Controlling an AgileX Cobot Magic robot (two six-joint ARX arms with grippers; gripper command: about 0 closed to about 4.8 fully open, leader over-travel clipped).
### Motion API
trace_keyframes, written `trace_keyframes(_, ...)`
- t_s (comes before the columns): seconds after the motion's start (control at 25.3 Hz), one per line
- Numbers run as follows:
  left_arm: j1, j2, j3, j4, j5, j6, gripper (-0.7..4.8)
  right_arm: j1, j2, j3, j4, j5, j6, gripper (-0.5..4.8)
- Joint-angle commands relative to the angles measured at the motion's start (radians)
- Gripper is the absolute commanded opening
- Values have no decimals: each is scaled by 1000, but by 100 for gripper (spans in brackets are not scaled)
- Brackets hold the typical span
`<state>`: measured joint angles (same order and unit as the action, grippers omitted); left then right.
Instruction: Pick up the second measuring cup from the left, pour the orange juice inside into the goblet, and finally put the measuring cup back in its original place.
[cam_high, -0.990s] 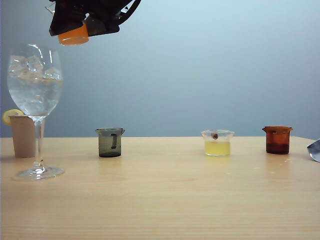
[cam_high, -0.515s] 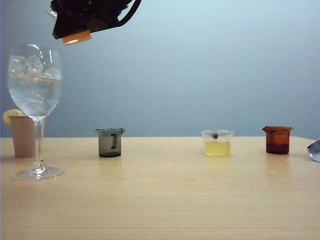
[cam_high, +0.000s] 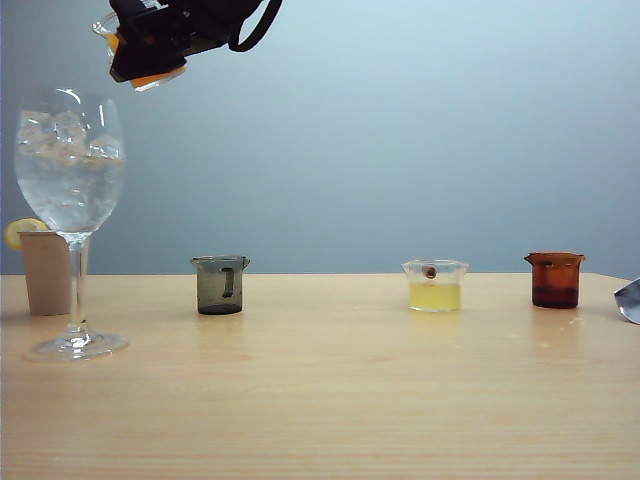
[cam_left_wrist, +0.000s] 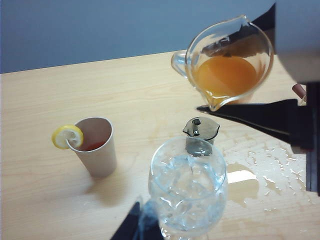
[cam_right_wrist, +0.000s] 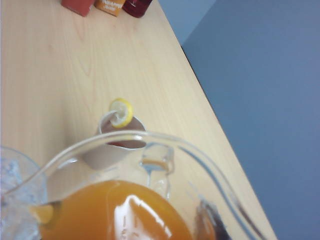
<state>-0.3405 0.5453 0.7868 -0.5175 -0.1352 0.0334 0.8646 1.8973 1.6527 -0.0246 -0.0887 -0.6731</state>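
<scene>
Exterior view shows the right gripper (cam_high: 150, 45) clamped on the tilted, flared clear measuring cup (cam_left_wrist: 229, 60) of opaque orange juice (cam_left_wrist: 225, 75) above the round-bowled goblet (cam_high: 70, 160); left gripper's (cam_left_wrist: 137, 225) state cannot be told.

Pale wood table (cam_high: 330, 400): goblet (cam_high: 70, 170) with ice far left, beige cup (cam_high: 45, 272) with lemon slice behind it, smoky grey cup (cam_high: 220, 284), clear cup of yellow liquid (cam_high: 435, 285), brown cup (cam_high: 555, 279); overhead, right gripper (cam_high: 150, 45) holding the tilted second measuring cup (cam_high: 135, 72) of orange juice.
</scene>
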Motion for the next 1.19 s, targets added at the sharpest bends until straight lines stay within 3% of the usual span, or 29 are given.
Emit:
trace_keyframes(0.04, 1, 0, 5, 8, 0, 4, -3, 3, -8, 10, 31, 9, -53, 106)
trace_keyframes(0.59, 1, 0, 5, 8, 0, 4, -3, 29, 6, 10, 150, 65, -119, 108)
trace_keyframes(1.19, 1, 0, 5, 8, 0, 4, -3, 35, 9, 9, 156, 69, -248, 108)
